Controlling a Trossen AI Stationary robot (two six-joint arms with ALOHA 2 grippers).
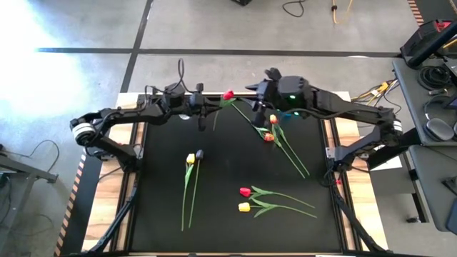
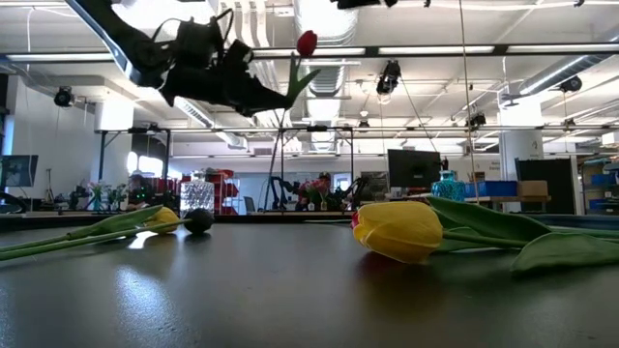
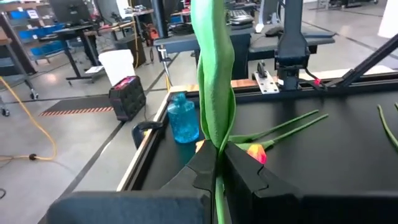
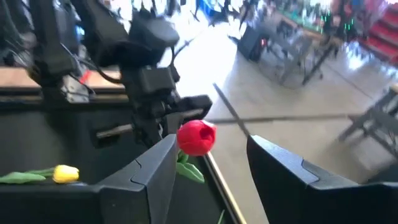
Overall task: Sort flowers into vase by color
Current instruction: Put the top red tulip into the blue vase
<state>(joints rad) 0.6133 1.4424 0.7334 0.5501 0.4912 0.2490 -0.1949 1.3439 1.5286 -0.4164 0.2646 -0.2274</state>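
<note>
My left gripper [image 1: 205, 107] is raised over the far part of the table, shut on a red tulip whose head [image 1: 228, 94] points toward my right arm. My right gripper [image 4: 205, 165] is open just in front of that red head [image 4: 196, 137], which shows between its fingers; I see no contact. Other tulips lie flat on the black mat: a yellow one [image 1: 191, 158] beside a dark purple one [image 1: 200, 153], a red one [image 1: 245, 191] above a yellow one [image 1: 244, 207], and two orange ones [image 1: 270, 128]. A blue bottle vase [image 3: 183, 118] stands near the table's edge. My left gripper pinches the red tulip between its two fingers at the stem and the long green leaf [image 3: 217, 140] wrapped along it, below the head. The flower is lifted clear of the table, its leaf and stem rising past the fingertips [image 3: 249, 174] and its head [image 2: 306, 43] uppermost.
The orange tulips [image 3: 256, 152] lie under and in front of my right arm. Wooden table borders [image 1: 128, 153] and metal frame rails flank the black mat. The near yellow tulip [image 2: 397, 230] fills the low view's foreground. Open mat lies in the middle [image 1: 228, 160].
</note>
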